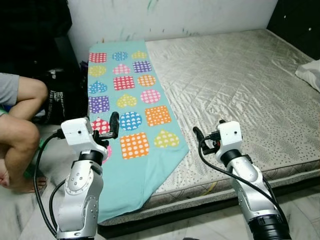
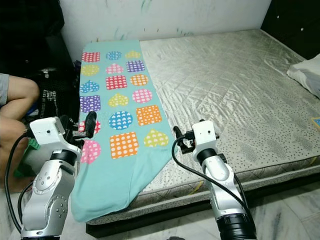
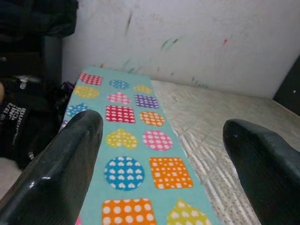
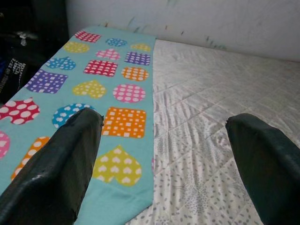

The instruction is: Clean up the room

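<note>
Bed [image 1: 250,90]: bare quilted mattress against the wall. Blanket [image 1: 132,125]: turquoise, patterned with dotted hearts and squares, spread along the bed's left edge, lower corner hanging over the side. Left pincer [image 1: 111,131]: fingers apart, raised above the blanket's lower part. Right pincer [image 1: 200,137]: fingers apart, over the bed just beside the blanket. Person's knees [image 1: 20,115]: left of the bed. White pillow [image 1: 310,74]: bed's right edge.

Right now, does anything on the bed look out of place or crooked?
Yes. The teal patterned blanket lies as a folded strip along the mattress left edge, its near end skewed and drooping over the side towards the floor.
</note>
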Robot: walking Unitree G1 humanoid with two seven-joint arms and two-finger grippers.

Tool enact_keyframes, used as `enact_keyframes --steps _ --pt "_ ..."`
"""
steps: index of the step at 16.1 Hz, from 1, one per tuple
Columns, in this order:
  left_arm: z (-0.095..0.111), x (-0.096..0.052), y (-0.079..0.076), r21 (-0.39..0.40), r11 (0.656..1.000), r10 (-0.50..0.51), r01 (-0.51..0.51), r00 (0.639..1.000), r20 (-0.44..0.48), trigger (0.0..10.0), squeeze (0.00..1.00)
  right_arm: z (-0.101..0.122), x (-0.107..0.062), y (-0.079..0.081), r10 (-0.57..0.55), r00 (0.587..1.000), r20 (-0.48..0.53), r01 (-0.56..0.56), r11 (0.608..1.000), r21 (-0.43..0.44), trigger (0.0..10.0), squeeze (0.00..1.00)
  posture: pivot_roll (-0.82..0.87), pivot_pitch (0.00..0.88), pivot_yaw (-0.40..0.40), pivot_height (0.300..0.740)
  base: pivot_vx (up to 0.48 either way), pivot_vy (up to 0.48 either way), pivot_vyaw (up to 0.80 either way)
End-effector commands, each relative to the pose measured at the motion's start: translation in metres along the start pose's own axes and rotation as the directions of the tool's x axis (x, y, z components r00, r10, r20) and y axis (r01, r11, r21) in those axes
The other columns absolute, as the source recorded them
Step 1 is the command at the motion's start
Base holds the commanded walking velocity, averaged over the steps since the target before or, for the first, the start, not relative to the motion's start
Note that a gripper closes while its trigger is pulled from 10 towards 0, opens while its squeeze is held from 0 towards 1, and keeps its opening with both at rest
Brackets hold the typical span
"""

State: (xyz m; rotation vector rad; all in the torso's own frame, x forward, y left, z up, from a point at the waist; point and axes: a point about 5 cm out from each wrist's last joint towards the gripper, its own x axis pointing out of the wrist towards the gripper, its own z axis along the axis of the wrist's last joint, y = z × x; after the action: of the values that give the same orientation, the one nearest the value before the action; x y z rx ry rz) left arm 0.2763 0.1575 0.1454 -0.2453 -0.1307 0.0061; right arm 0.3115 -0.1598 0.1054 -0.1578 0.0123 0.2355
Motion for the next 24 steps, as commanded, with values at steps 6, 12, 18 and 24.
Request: enact_keyframes --steps 6,12,18,24 --pt "-0.001 -0.006 0.02 0.049 0.996 0.071 -0.07 0.997 -0.021 10.0 0.0 0.006 0.0 -0.011 -0.028 0.999 0.017 0.028 1.0 0.011 10.0 0.0 -0.16 0.116 0.051 0.74 0.0 0.0 0.0" --pt "-0.005 -0.03 0.046 0.193 0.98 0.063 -0.052 0.997 -0.05 10.0 0.0 -0.006 -0.017 -0.012 -0.028 0.999 -0.026 0.029 0.998 0.048 10.0 0.0 -0.14 0.131 0.015 0.74 0.0 0.0 0.0" --pt "-0.01 -0.053 0.061 0.251 0.966 0.088 -0.064 0.993 -0.084 10.0 0.0 -0.017 -0.036 -0.007 -0.009 0.995 -0.096 0.016 0.997 0.073 10.0 0.0 -0.14 0.189 -0.009 0.74 0.0 0.0 0.0" --pt "-0.008 -0.058 0.065 0.258 0.963 0.1 -0.071 0.99 -0.102 10.0 0.0 -0.016 -0.044 -0.008 -0.021 0.995 -0.095 0.029 0.996 0.088 10.0 0.0 -0.13 0.23 0.027 0.74 0.0 0.0 0.0"
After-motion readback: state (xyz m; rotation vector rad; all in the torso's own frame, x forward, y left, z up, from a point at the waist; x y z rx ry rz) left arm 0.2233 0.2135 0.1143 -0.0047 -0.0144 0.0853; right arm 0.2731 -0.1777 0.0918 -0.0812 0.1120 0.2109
